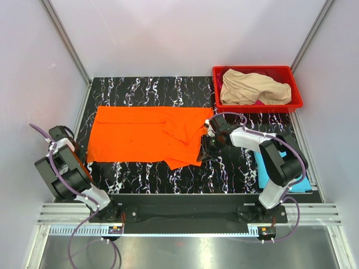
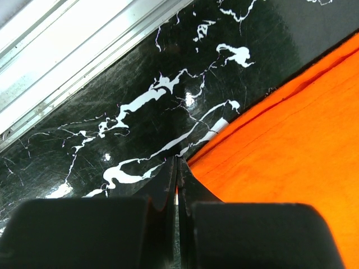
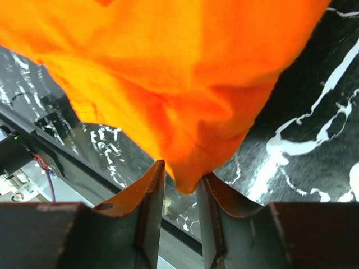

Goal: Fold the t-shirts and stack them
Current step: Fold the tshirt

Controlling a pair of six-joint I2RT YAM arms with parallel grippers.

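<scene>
Orange shirt (image 1: 147,136) is lying flat across the table (image 1: 235,168). Right gripper (image 3: 180,185) is partly open around the shirt's right edge, cloth bunching between its fingers. Left gripper (image 2: 177,171) is sitting clenched at the shirt's left edge, apparently empty. Beige shirt (image 1: 253,88) is filling the bin (image 1: 295,102) beyond the right gripper.

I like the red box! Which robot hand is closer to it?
Right. The right gripper sits just in front of the red bin, at the orange shirt's right edge. The left gripper is across the table, at the shirt's other end.
</scene>
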